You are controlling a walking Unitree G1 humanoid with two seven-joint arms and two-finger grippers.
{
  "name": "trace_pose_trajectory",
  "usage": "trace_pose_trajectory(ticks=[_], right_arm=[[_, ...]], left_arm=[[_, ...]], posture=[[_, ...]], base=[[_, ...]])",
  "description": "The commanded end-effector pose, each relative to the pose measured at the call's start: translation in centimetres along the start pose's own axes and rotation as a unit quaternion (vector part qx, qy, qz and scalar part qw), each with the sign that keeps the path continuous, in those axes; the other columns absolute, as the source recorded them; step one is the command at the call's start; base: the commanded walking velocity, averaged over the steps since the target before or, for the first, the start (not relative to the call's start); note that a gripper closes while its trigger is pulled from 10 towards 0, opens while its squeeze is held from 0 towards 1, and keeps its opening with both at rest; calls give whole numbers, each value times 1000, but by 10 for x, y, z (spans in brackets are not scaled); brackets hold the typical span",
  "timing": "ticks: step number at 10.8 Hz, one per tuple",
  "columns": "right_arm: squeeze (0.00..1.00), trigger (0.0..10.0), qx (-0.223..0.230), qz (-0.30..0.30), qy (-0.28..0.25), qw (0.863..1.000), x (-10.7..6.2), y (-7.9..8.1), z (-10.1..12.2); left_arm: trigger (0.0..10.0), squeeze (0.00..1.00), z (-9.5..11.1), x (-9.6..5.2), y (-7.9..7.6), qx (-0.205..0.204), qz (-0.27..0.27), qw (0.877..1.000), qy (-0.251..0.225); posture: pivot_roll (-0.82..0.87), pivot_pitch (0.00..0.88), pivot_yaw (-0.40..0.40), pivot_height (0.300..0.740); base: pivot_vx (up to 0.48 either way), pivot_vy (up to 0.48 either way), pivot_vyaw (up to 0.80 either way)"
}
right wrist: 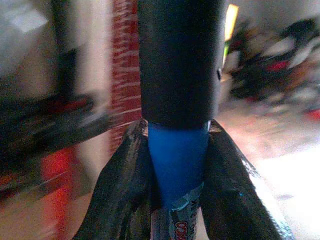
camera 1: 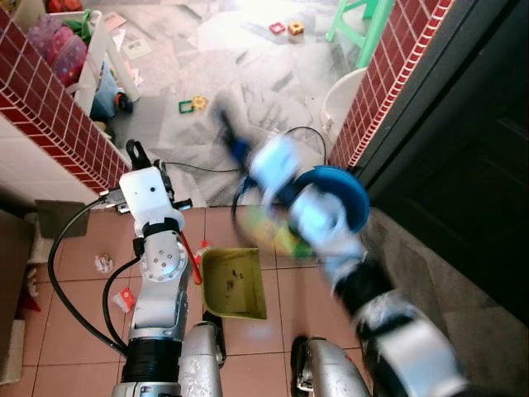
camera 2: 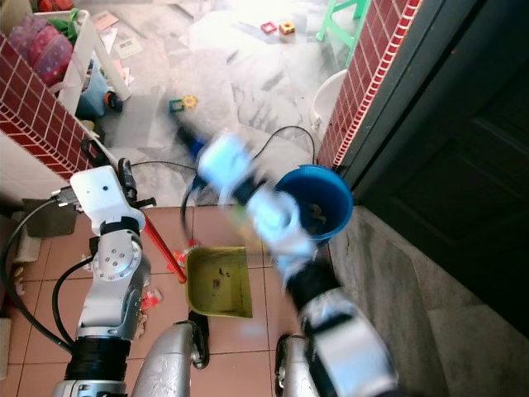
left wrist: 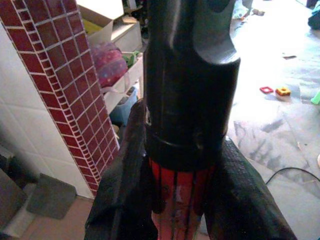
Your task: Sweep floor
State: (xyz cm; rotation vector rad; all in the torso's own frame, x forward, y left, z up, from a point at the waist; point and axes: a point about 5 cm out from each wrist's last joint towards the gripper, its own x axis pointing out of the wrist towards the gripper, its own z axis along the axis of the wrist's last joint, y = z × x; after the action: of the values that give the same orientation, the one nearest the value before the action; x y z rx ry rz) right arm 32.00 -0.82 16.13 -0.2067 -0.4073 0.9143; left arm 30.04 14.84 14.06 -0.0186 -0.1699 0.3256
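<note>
Head views: my left gripper [camera 1: 139, 155] sat left of centre, fingers clamped on the red dustpan handle [camera 1: 193, 256]. The handle ran down to the yellow-green plastic dustpan [camera 1: 234, 284] at lower centre, flat on terracotta tiles, dark specks of dirt inside. My right arm was motion-blurred across centre, right gripper [camera 1: 234, 142] pinching a blue broom handle [camera 1: 239, 150]. A round blue bucket [camera 2: 335, 195] stood at centre right against the brick-tile wall [camera 1: 395, 73]. Crumpled litter [camera 1: 103, 264] lay on tiles at lower left. Grey marble floor [camera 1: 248, 58] filled the upper frame.

Left wrist: fingers [left wrist: 125, 200] pressed on the ribbed red shaft under a black sleeve.

Right wrist: fingers [right wrist: 125, 190] closed on smooth blue shaft below a black sleeve; background smeared.
</note>
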Motion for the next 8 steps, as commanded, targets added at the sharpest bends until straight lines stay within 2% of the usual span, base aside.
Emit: trace_pose_trajectory(ticks=[1, 3, 4, 5, 7, 8], right_arm=[[0, 10000, 35, 32, -7, 999, 1, 9, 1], [0, 10000, 103, 67, 14, 992, -19, 3, 1], [0, 10000, 98, 85, 20, 991, -29, -2, 5], [0, 10000, 112, 106, 20, 988, -37, -7, 16], [0, 10000, 145, 132, 7, 981, -42, -14, 43], [0, 10000, 150, 183, 3, 972, -50, -12, 60]], left_arm=[[10000, 0, -4, 1, 5, 18, 3, 1000, 6], [10000, 0, 2, 11, 13, 34, 10, 999, -10], [10000, 0, 3, 16, 17, 49, 12, 999, -18], [10000, 0, 2, 20, 22, 56, 11, 998, -19], [10000, 0, 0, 27, 28, 71, 20, 997, -18], [10000, 0, 0, 32, 28, 72, 19, 997, -19]], posture=[[74, 342, 28, 740], [51, 320, 33, 740], [35, 295, 40, 740], [20, 267, 50, 740], [2, 218, 68, 740], [-5, 183, 79, 740]], base=[[0, 0, 0], [0, 0, 0], [0, 0, 0], [0, 0, 0], [0, 0, 0], [0, 0, 0]])
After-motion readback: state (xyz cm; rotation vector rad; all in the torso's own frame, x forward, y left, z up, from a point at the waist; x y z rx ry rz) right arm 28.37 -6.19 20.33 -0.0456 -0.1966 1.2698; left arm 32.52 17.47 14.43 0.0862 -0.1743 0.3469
